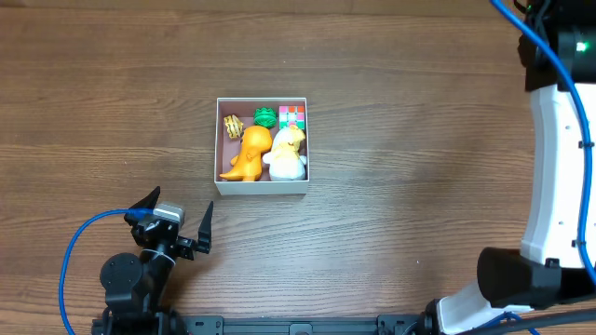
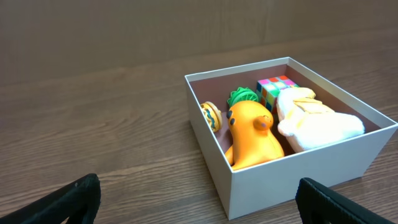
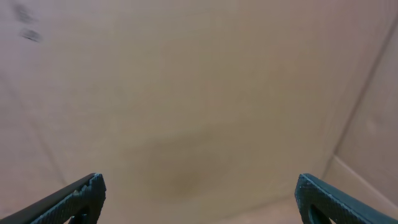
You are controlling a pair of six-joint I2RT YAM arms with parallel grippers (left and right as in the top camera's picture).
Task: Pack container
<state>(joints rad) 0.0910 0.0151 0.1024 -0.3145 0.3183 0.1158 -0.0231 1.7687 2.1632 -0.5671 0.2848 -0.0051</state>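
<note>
The container [image 1: 263,187] is a square white-walled box in the middle of the wooden table. It holds an orange dinosaur toy [image 1: 247,154], a white plush toy [image 1: 288,154], a green toy [image 1: 264,117], a colourful cube [image 1: 291,115] and a small yellow striped toy [image 1: 232,127]. My left gripper [image 1: 177,221] is open and empty, raised above the table to the front left of the container. In the left wrist view the container [image 2: 298,171] stands just ahead and to the right of the open fingers [image 2: 199,202]. My right gripper [image 3: 199,196] is open and empty, facing a blurred tan surface.
The right arm [image 1: 559,140] stands along the right edge of the table, reaching up out of the overhead view. A blue cable [image 1: 79,251] loops beside the left arm's base at the front left.
</note>
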